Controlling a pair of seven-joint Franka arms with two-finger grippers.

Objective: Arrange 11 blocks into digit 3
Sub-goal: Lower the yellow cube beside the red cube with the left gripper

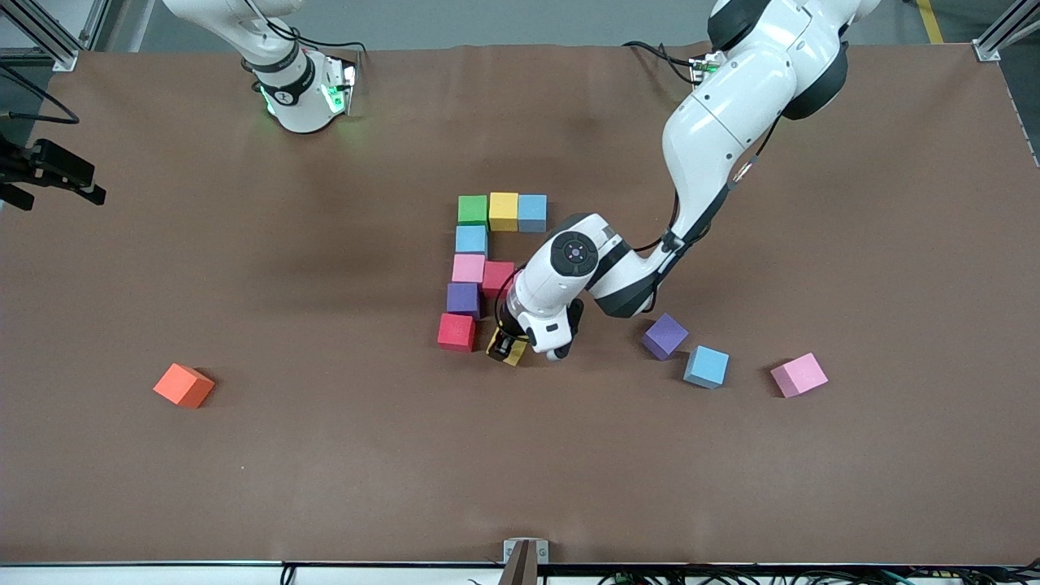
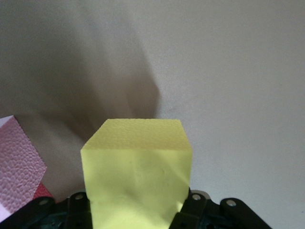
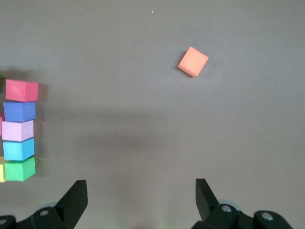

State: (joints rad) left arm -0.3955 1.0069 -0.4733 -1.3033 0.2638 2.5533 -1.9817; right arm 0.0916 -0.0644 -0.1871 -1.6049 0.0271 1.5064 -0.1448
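Several blocks form a figure mid-table: green (image 1: 472, 209), yellow (image 1: 503, 210) and light blue (image 1: 532, 213) in a bar. From the green one a column runs toward the front camera: light blue (image 1: 470, 240), pink (image 1: 468, 267), purple (image 1: 463, 298), red (image 1: 456, 331). Another red block (image 1: 497, 277) sits beside the pink one. My left gripper (image 1: 510, 349) is shut on a second yellow block (image 2: 138, 167), low and askew, apart from the column's red block. My right gripper (image 3: 140, 188) hangs open by its base, holding nothing.
Loose purple (image 1: 665, 335), light blue (image 1: 706, 366) and pink (image 1: 799, 374) blocks lie toward the left arm's end. An orange cube (image 1: 184, 385) lies alone toward the right arm's end. The left forearm (image 1: 617, 276) crosses over the figure's open side.
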